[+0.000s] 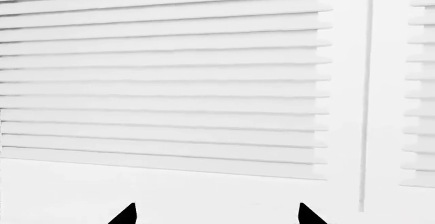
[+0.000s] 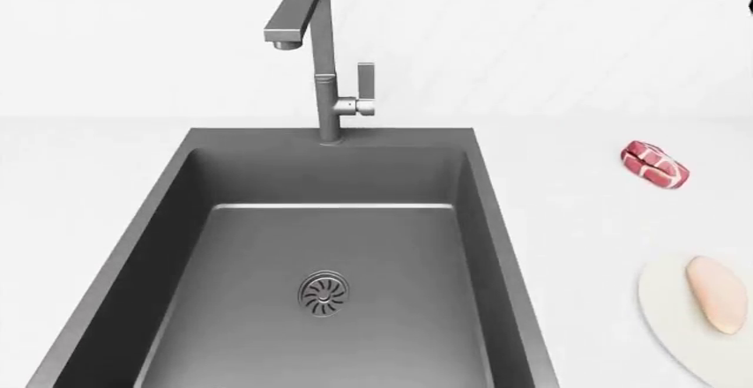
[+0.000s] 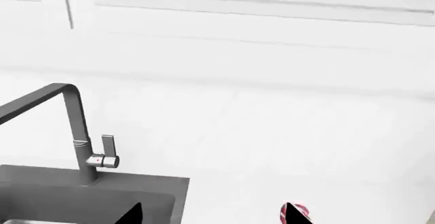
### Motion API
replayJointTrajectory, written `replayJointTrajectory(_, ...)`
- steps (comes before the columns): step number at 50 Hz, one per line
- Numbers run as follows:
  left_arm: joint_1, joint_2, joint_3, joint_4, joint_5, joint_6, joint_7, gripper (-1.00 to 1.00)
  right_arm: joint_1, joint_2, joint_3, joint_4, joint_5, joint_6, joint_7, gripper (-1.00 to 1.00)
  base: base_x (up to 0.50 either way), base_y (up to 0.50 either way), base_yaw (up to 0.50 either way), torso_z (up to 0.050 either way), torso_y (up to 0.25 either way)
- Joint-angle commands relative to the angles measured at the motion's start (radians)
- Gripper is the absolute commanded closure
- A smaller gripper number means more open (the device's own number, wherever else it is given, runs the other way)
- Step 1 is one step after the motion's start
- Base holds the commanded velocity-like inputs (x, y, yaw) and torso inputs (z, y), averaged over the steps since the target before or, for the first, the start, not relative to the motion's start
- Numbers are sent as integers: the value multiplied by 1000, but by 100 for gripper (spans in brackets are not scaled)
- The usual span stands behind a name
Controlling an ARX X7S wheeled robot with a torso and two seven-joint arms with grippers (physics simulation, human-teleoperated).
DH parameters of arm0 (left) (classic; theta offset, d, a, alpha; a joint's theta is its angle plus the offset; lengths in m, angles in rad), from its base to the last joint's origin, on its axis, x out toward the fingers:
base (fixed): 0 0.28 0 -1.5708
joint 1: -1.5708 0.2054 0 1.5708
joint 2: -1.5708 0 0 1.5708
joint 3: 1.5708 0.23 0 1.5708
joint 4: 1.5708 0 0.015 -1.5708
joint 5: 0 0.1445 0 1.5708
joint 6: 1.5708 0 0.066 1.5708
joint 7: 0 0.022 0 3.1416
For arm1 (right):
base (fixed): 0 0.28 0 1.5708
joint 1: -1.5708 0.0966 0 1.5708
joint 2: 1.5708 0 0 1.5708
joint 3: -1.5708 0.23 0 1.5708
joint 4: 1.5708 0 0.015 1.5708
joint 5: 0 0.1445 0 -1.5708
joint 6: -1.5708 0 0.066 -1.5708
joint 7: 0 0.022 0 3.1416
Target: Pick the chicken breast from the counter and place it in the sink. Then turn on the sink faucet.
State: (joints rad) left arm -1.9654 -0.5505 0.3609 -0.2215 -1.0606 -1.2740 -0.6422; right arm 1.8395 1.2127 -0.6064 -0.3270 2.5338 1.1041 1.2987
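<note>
The pale pink-beige chicken breast (image 2: 715, 294) lies on a round white plate (image 2: 671, 313) on the white counter (image 2: 588, 220), right of the sink. The dark grey sink (image 2: 341, 273) fills the middle of the head view, with a round metal drain (image 2: 326, 293). The grey faucet (image 2: 316, 53) stands behind it with its side lever (image 2: 365, 84); it also shows in the right wrist view (image 3: 78, 127). Neither gripper shows in the head view. My left gripper (image 1: 217, 216) is open, facing white window blinds. My right gripper (image 3: 211, 216) is open, facing the white wall behind the counter.
A red, white-marbled meat chunk (image 2: 654, 164) lies on the counter behind the plate; its edge shows by one right fingertip in the right wrist view (image 3: 302, 213). White slatted blinds (image 1: 163, 76) and a white wall stand behind the counter.
</note>
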Motion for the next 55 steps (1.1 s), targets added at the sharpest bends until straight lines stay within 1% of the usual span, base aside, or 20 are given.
replayJointTrajectory(1, 24, -6, -3, 4, -3, 10, -5, -100, -147, 351, -47, -209, 370, -119, 38, -100, 0, 0, 0, 0, 0)
replayJointTrajectory(3, 27, -7, -2, 9, -5, 8, -7, -100, -163, 358, -60, -202, 367, -109, 40, -100, 0, 0, 0, 0, 0)
replayJointTrajectory(5, 26, -9, -4, 9, -6, 7, -11, -100, -184, 358, -79, -181, 400, -77, 83, -100, 0, 0, 0, 0, 0)
replayJointTrajectory(8, 40, -13, -3, 17, -7, 9, -12, -100, -209, 358, -101, -169, 404, -59, 58, -100, 0, 0, 0, 0, 0)
replayJointTrajectory(11, 34, -14, 0, 8, -3, 13, -6, -100, -212, 358, -101, -133, 393, 10, 80, -100, 0, 0, 0, 0, 0)
replayJointTrajectory(12, 34, -14, -1, 8, -4, 13, -7, -100, -208, 358, -95, -134, 361, 62, 69, -100, 0, 0, 0, 0, 0)
replayJointTrajectory(13, 35, -14, -1, 10, -4, 13, -8, -100, -210, 358, -97, -129, 356, 20, 56, -100, 0, 0, 0, 0, 0)
replayJointTrajectory(14, 38, -15, -3, 12, -7, 12, -10, -100, -228, 358, -114, -123, 357, 58, 99, -100, 0, 0, 0, 0, 0)
replayJointTrajectory(15, 39, -16, -4, 14, -8, 11, -11, -100, -242, 358, -127, -120, 361, 33, 83, -100, 0, 0, 0, 0, 0)
replayJointTrajectory(19, 40, -16, -4, 16, -10, 10, -14, -100, -265, 358, -146, -108, 412, 22, 127, -100, 0, 0, 0, 0, 0)
replayJointTrajectory(22, 43, -16, 1, 16, -9, 11, -11, -100, -310, 358, -188, -102, 407, 56, 179, -100, 0, 0, 0, 0, 0)
replayJointTrajectory(25, 36, -14, 4, 10, -7, 11, -9, -100, -326, 358, -201, -102, 384, 51, 144, -100, 0, 0, 0, 0, 0)
replayJointTrajectory(28, 28, -14, 6, 5, -5, 14, -4, -100, -348, 358, -221, -109, 400, 71, 165, -100, 0, 0, 0, 0, 0)
replayJointTrajectory(32, 29, -15, 7, 5, -5, 15, -5, -100, -374, 358, -244, -125, 381, 67, 140, -100, 0, 0, 0, 0, 0)
replayJointTrajectory(37, 26, -13, 8, 2, -5, 17, -4, -100, -390, 358, -255, -100, 364, 77, 135, -100, 0, 0, 0, 0, 0)
replayJointTrajectory(39, 27, -11, 11, 0, -3, 21, -1, -100, -366, 358, -230, -45, 316, 90, 144, -100, 0, 0, 0, 0, 0)
replayJointTrajectory(45, 33, -13, 12, 3, -4, 21, -3, -100, -338, 358, -197, 25, 331, 134, 198, -100, 0, 0, 0, 0, 0)
replayJointTrajectory(49, 36, -17, 12, 5, -4, 25, -2, -100, -329, 358, -185, 70, 265, 134, 176, -100, 0, 0, 0, 0, 0)
replayJointTrajectory(50, 34, -16, 12, 3, -4, 26, -2, -100, -323, 358, -177, 76, 246, 123, 143, -100, 0, 0, 0, 0, 0)
replayJointTrajectory(55, 38, -18, 19, 2, 0, 30, 5, -100, -334, 358, -184, 74, 164, 107, 82, -100, 0, 0, 0, 0, 0)
